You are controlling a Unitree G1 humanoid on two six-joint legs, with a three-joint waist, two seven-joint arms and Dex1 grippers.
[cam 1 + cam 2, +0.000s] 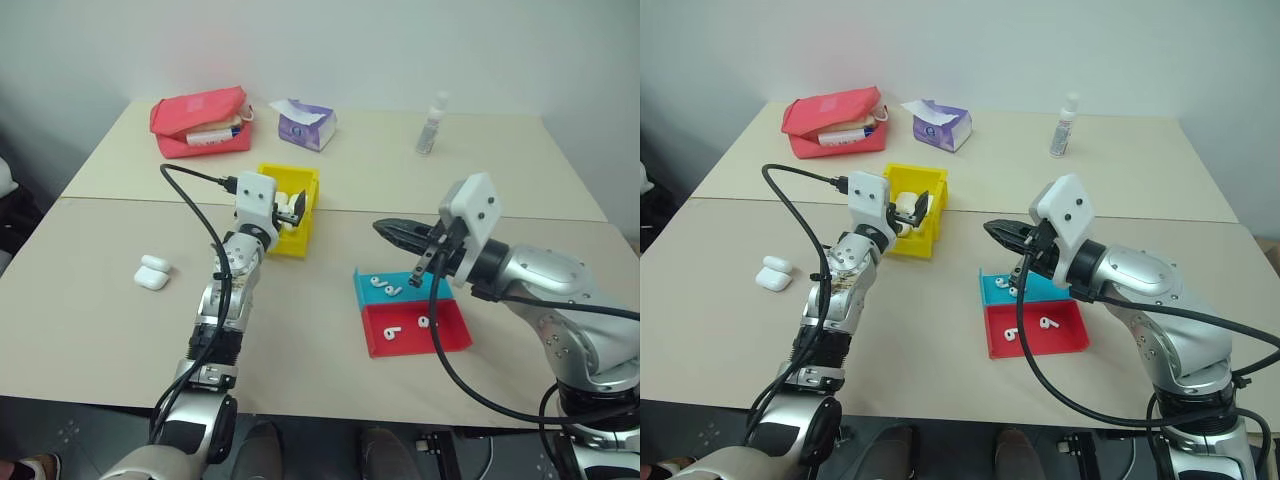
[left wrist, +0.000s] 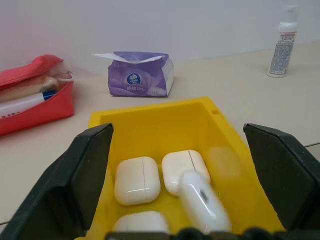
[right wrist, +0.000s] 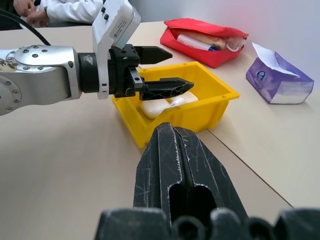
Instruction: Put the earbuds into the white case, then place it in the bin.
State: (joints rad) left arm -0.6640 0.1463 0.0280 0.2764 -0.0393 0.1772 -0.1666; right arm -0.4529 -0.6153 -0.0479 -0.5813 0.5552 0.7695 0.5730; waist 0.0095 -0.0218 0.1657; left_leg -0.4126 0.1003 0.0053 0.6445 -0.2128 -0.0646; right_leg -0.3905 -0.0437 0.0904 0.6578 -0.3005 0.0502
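My left gripper (image 2: pixel 175 200) hangs over the near end of the bin (image 2: pixel 150 115), its 2 fingers spread wide with nothing between them. Below them a white case (image 2: pixel 202 200) is blurred and tilted inside the bin; I judge it is just dropping in, so this step looks nearly done. 3 other cases already lie in the bin, one of them (image 2: pixel 137 180) flat on the floor, so the bin is getting full.

What can go wrong: the falling case may land on the others and bounce or slide toward the low front edge, because they give it a sloped, slippery bed. Also, if I pull my arm back low, a finger could catch the yellow wall and drag the bin along the table (image 1: pixel 90 330).

The dropping case has its long axis running from my fingers toward the bin's far wall, with the near end lower; I cannot tell which side its hinge faces.

My right gripper (image 1: pixel 395 232) is pressed together, empty, and hovers above the teal tray (image 1: pixel 372 292), where some earbuds (image 1: pixel 383 284) lie. More lie in the red tray (image 1: pixel 450 335). Two more cases wait on the table, well apart from the bin.
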